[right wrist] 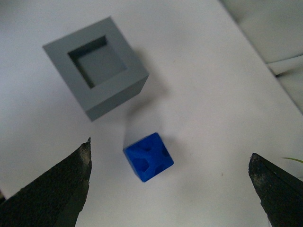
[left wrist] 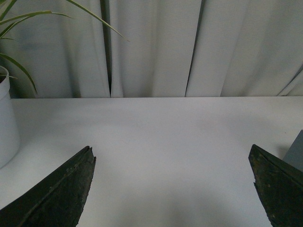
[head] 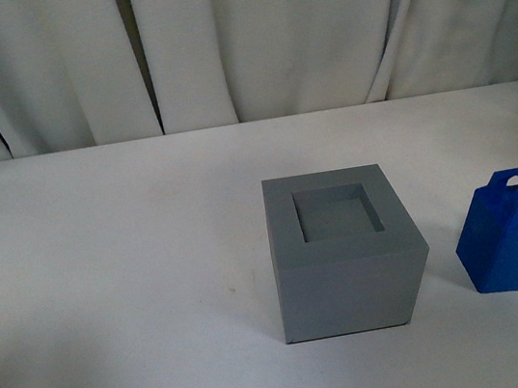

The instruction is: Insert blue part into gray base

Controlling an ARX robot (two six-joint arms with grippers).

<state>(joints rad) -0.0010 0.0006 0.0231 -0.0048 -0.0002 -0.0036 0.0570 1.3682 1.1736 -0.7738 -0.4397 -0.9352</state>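
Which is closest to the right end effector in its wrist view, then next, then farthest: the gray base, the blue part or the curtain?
1. blue part, just below it.
2. gray base, farther along the table.
3. curtain, beyond the table's edge.

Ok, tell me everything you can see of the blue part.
The blue part is a bright blue, matte, plastic-looking block: a square prism with bevelled shoulders and crossed arched loops on top. It stands upright on the table, right of the base and apart from it. Nothing grips it.
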